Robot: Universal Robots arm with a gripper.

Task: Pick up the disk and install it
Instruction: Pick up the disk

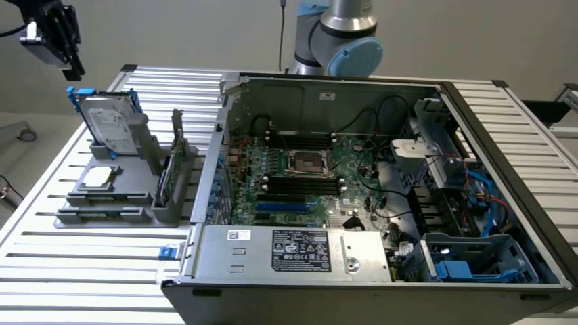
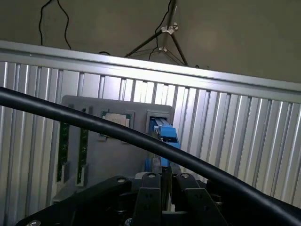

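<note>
gripper (image 1: pixel 72 61) hung above the grey holder (image 1: pixel 135 217), apart from it | jaws: opening could not be told, nothing seen held | disk (image 1: pixel 108 122) stood upright in holder, ungrasped | open computer case (image 1: pixel 325 91) beside holder: pickup and install both outstanding

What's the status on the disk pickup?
Gripper above the disk, not touching. Disk on edge in the grey holder, not yet picked. Nothing between them.

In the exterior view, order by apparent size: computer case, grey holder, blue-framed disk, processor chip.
Largest first:
dark metal computer case
grey plastic holder
silver-grey disk in blue carrier
small square silver processor chip
</note>
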